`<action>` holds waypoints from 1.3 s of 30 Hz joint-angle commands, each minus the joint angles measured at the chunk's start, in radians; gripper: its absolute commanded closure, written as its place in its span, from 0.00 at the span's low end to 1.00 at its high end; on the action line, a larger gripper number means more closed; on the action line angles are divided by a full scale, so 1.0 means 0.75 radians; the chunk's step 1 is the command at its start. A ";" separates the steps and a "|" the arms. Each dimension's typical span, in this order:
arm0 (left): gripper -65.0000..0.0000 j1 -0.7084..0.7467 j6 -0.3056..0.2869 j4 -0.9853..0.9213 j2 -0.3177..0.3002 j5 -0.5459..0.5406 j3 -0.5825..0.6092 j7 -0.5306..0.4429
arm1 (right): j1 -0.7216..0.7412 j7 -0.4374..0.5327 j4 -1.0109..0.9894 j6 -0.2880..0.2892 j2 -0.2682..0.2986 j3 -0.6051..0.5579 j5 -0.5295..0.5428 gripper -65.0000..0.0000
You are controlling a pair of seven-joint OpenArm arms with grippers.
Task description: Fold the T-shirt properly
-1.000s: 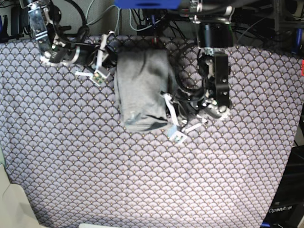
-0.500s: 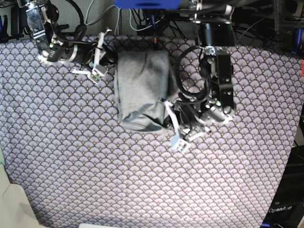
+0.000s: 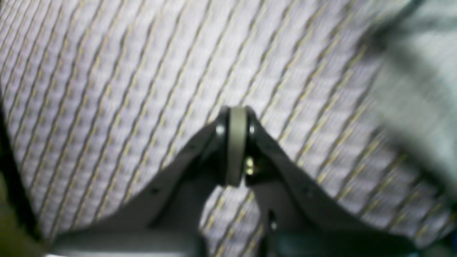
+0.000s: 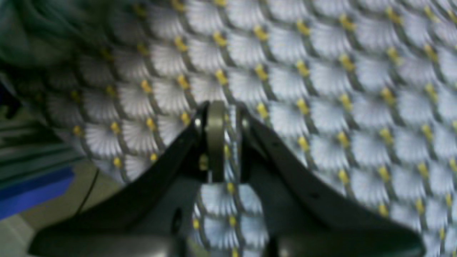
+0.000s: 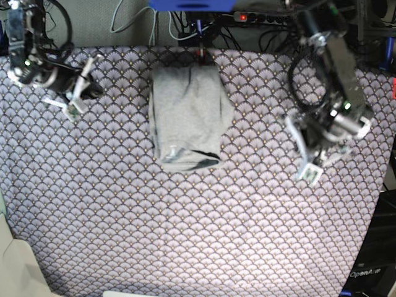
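The light grey T-shirt point(image 5: 185, 114) lies folded into an upright rectangle at the back middle of the purple fan-scale tablecloth point(image 5: 185, 235). A dark slit shows at its lower hem. My left gripper point(image 5: 307, 168) hovers well to the right of it, shut and empty. In the left wrist view that gripper point(image 3: 235, 114) has its jaws pressed together over bare cloth, with the T-shirt point(image 3: 421, 82) blurred at the right edge. My right gripper point(image 5: 75, 102) is far to the left near the back corner. In the right wrist view this gripper point(image 4: 230, 117) shows a narrow gap with nothing in it.
Cables and a power strip point(image 5: 260, 17) run along the back edge behind the shirt. The tablecloth's edge drops off beside my right gripper, with a blue surface point(image 4: 32, 192) below it. A black box point(image 5: 371, 272) stands at the front right corner.
Both arms have pulled away from the shirt: the left one swung out to the right, the right one further left. The shirt's lower edge now lies flat, free of the grippers.
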 commanded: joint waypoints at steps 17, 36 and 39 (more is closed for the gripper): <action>1.00 0.599 -0.001 0.105 -0.147 -0.002 -0.296 -0.111 | -0.535 0.074 0.240 0.009 -0.337 0.610 -0.290 0.94; 1.00 0.869 -0.001 -0.366 0.258 0.812 -0.149 -1.083 | -0.369 0.698 -0.433 0.009 -0.689 0.880 -0.961 0.94; 1.00 0.859 -0.001 -0.478 0.305 0.883 -0.210 -1.189 | -0.343 0.786 -0.564 0.009 -0.681 0.894 -0.979 0.94</action>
